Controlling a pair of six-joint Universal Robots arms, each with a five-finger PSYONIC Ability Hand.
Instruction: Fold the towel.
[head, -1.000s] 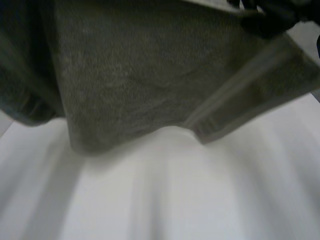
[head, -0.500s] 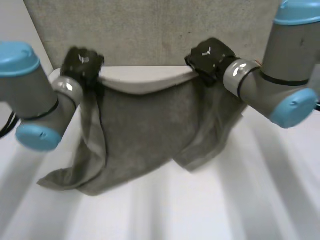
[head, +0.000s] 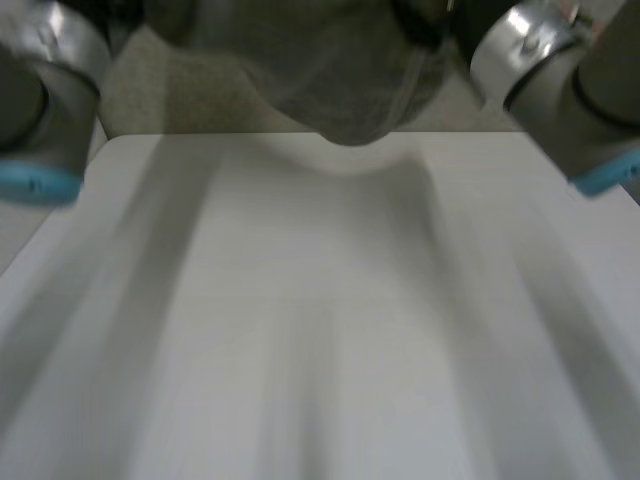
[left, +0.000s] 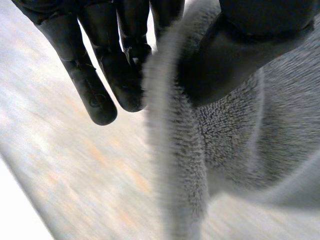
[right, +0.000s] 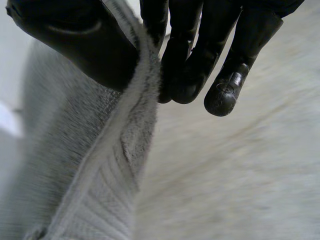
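The grey towel (head: 340, 70) is held above the worktop's (head: 320, 320) far edge, hanging between the left robot hand (left: 100, 85) and the right robot hand (right: 190, 65), each clamped on its edge.

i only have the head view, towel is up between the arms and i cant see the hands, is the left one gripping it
Observer: Yes. The left robot hand pinches an edge of the towel between its thumb and its straight fingers.
Operator: ok and the right
Observer: The right robot hand does the same. Its thumb is on one face of a towel edge and its fingers are on the other.
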